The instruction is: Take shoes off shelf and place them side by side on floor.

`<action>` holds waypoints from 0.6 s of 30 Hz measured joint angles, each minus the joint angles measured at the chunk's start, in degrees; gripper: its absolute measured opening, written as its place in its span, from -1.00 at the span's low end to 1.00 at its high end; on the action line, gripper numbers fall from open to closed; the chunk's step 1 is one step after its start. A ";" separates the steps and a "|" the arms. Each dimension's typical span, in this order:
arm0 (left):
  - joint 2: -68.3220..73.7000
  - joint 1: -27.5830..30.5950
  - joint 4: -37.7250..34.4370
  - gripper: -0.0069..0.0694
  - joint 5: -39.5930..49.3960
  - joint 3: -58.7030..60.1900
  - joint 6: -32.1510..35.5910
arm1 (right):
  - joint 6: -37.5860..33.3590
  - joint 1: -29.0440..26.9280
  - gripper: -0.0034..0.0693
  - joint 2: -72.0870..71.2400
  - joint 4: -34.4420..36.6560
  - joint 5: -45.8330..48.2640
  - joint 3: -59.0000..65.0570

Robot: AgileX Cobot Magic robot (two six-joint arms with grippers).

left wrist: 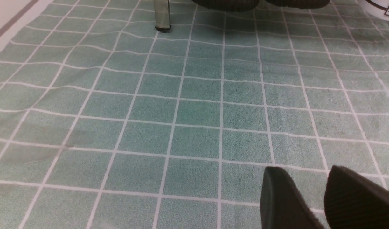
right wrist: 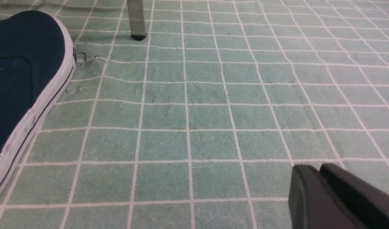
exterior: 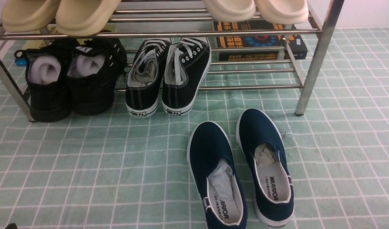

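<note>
Two navy slip-on shoes lie side by side on the pale green gridded floor (exterior: 86, 159) in front of the shelf (exterior: 318, 60), toes toward it. The left shoe (exterior: 213, 171) and the right shoe (exterior: 264, 159) both show white insoles and crumpled paper. In the right wrist view one shoe's toe (right wrist: 19, 79) lies off to the side, apart from my right gripper (right wrist: 313, 167), whose fingers are pressed together with nothing held. My left gripper (left wrist: 304, 171) hangs open over bare floor, empty. Only the tips of my left gripper show in the front view.
On the shelf's low tier stand all-black shoes with foam rolls (exterior: 70, 79) and black lace-up sneakers (exterior: 167, 76). Beige slippers (exterior: 60, 16) and cream slippers (exterior: 254, 9) rest on the upper tier. A dark box (exterior: 258, 41) lies behind. Shelf legs (right wrist: 136, 19) (left wrist: 162, 16) stand ahead of each wrist.
</note>
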 joint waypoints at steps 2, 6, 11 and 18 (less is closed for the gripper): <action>0.00 0.00 0.00 -0.18 0.00 0.00 0.00 | 0.00 -0.04 -0.70 0.00 0.00 0.00 0.00; 0.00 0.00 0.00 -0.18 0.00 0.00 0.00 | 0.00 -0.04 -0.68 0.00 0.00 0.00 0.00; 0.00 0.00 0.00 -0.18 0.00 0.00 0.00 | 0.00 -0.04 -0.67 0.00 0.00 0.00 0.00; 0.00 0.00 0.00 -0.18 0.00 0.00 0.00 | 0.00 -0.04 -0.64 0.00 0.00 0.00 0.00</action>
